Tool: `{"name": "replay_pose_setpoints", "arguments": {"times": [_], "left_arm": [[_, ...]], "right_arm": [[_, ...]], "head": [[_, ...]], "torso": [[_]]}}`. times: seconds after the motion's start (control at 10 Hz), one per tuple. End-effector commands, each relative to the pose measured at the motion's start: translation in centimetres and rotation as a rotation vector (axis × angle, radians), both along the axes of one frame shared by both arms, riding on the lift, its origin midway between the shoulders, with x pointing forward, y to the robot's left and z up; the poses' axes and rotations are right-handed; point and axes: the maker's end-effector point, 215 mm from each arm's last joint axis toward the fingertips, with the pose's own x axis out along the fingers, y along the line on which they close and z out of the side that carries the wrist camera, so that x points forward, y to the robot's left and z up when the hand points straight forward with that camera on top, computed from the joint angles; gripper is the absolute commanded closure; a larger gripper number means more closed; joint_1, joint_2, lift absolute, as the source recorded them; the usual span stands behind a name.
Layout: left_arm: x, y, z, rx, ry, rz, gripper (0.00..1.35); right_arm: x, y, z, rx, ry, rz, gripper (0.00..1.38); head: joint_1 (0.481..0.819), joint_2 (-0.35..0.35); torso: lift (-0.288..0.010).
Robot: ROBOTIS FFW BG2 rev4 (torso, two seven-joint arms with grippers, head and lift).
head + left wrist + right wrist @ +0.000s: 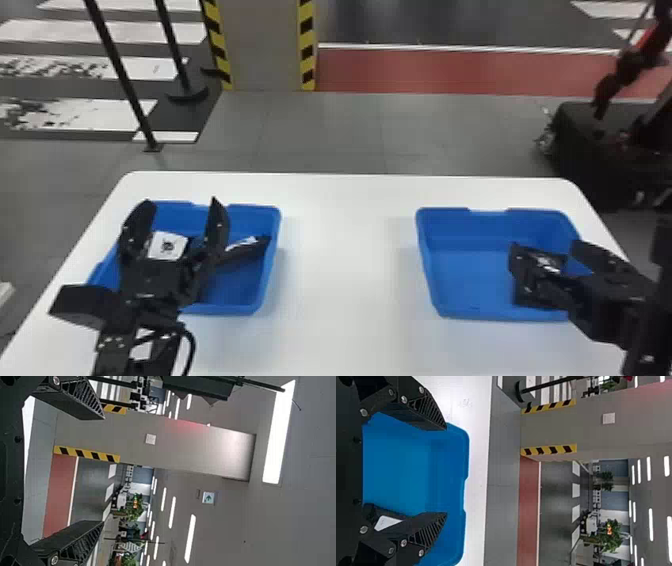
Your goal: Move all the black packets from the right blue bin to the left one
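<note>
While the big white worktop [346, 260] holds both blue bins, the job now looks to be picking up from the right one. The left bin [255, 210] and the right bin [445, 231] sit well apart, one near each side. Over the left bin hangs the left claw [181, 201], its fingers spread wide with nothing between them, so it seems to be waiting. The right claw [547, 247] is at the right bin, and its fingers are wide apart too; it has no grip on anything. A black packet [536, 298] lies inside that bin, on the side away from the left bin, and one finger partly hides it (I cannot tell if another packet is under it). The left bin has at least two black packets [244, 253] in it already, so I think the task is well along. Next, the right claw should line up so that the packet is between its fingers, go down a bit, and squeeze. Then it must lift the packet over the bin wall and take it across. A bad grip could just push it into the corner. Smallest of all is the packet's white label [386, 522], close to a finger.
</note>
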Motion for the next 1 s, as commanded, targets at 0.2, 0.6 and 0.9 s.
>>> {"name": "replay_pose_setpoints", "arguments": {"times": [0.2,0.6,0.9], "left_arm": [[-0.9,0.5,-0.1,-0.011,-0.011,0.012,0.08],[-0.8,0.5,0.1,-0.001,-0.013,0.012,0.08],[-1.2,1.4,-0.6,0.003,0.004,0.026,0.08]], "right_arm": [[1.9,-3.6,-6.8,0.010,0.113,-0.083,0.28],[3.9,-6.0,-12.0,0.059,0.207,-0.139,0.28],[2.0,-5.9,-13.7,0.081,0.256,-0.202,0.28]], "head": [[0.695,-0.045],[0.695,-0.082],[0.695,-0.089]], "torso": [[-0.110],[-0.110],[-0.110]]}}
